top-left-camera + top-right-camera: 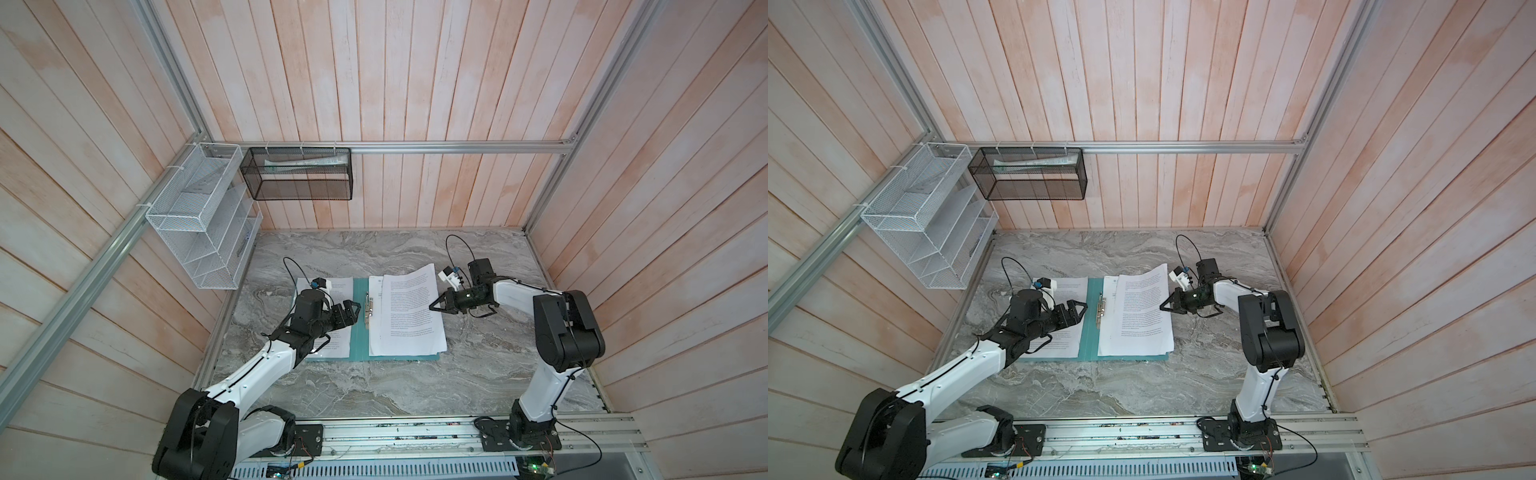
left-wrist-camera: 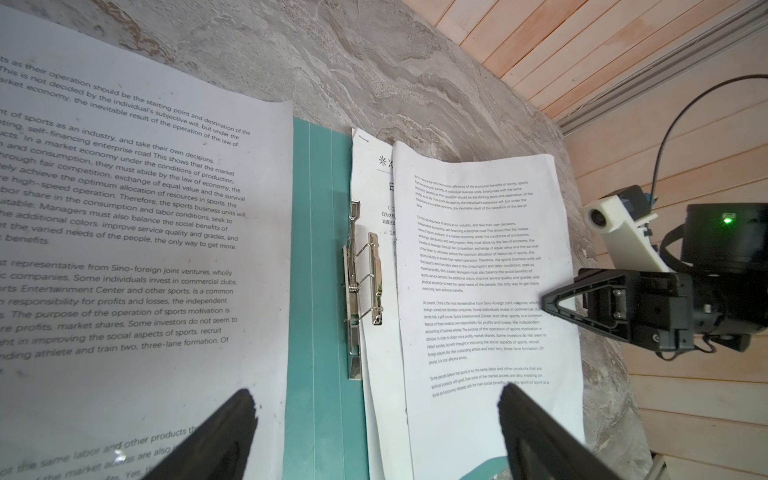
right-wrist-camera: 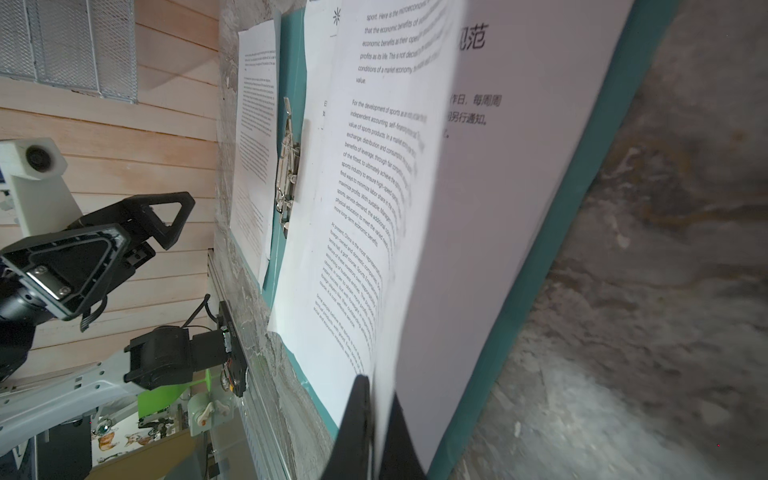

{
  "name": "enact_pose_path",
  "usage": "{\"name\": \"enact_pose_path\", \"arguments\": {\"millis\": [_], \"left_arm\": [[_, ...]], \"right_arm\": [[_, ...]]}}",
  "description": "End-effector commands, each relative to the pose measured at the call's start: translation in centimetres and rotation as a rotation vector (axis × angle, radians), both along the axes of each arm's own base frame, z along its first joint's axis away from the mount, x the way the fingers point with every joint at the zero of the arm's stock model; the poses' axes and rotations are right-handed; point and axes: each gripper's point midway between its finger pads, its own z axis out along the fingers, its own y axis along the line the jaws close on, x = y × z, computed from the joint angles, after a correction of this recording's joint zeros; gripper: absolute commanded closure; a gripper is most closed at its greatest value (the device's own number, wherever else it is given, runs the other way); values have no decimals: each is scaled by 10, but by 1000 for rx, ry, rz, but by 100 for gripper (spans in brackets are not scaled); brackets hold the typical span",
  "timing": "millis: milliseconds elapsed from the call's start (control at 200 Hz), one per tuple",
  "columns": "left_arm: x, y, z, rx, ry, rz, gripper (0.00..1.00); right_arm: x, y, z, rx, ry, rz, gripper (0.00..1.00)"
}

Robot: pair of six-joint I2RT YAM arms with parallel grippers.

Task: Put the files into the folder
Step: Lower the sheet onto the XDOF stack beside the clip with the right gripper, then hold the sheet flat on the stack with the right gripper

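Note:
The teal folder (image 1: pixel 359 332) (image 1: pixel 1090 332) (image 2: pixel 320 291) (image 3: pixel 559 208) lies open on the marble table, its metal clip (image 1: pixel 368 307) (image 2: pixel 361 286) along the spine. One printed file (image 1: pixel 340 291) (image 2: pixel 124 228) rests on its left half. A small stack of files lies on the right half. My right gripper (image 1: pixel 432 307) (image 1: pixel 1162 306) (image 3: pixel 376 388) is shut on the right edge of the top sheet (image 1: pixel 411 311) (image 2: pixel 478 270) (image 3: pixel 365 187), which curls up off the stack. My left gripper (image 1: pixel 355 313) (image 1: pixel 1084 311) (image 2: pixel 376 392) hovers open over the spine, holding nothing.
A white wire rack (image 1: pixel 203 220) hangs on the left wall and a black mesh basket (image 1: pixel 299 174) with rolled papers on the back wall. Bare marble table (image 1: pixel 374 390) lies in front of the folder. An aluminium rail (image 1: pixel 415 432) runs along the front edge.

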Motion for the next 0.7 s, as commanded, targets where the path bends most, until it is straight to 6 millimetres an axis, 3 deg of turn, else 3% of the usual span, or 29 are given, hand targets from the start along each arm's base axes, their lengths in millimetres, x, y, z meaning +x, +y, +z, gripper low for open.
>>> {"name": "enact_pose_path", "arguments": {"millis": [0, 695], "left_arm": [[-1, 1, 1, 0, -14, -6, 7], [-1, 3, 0, 3, -11, 4, 7]], "right_arm": [[7, 9, -3, 3, -5, 4, 100], [14, 27, -7, -5, -18, 59, 100]]}}
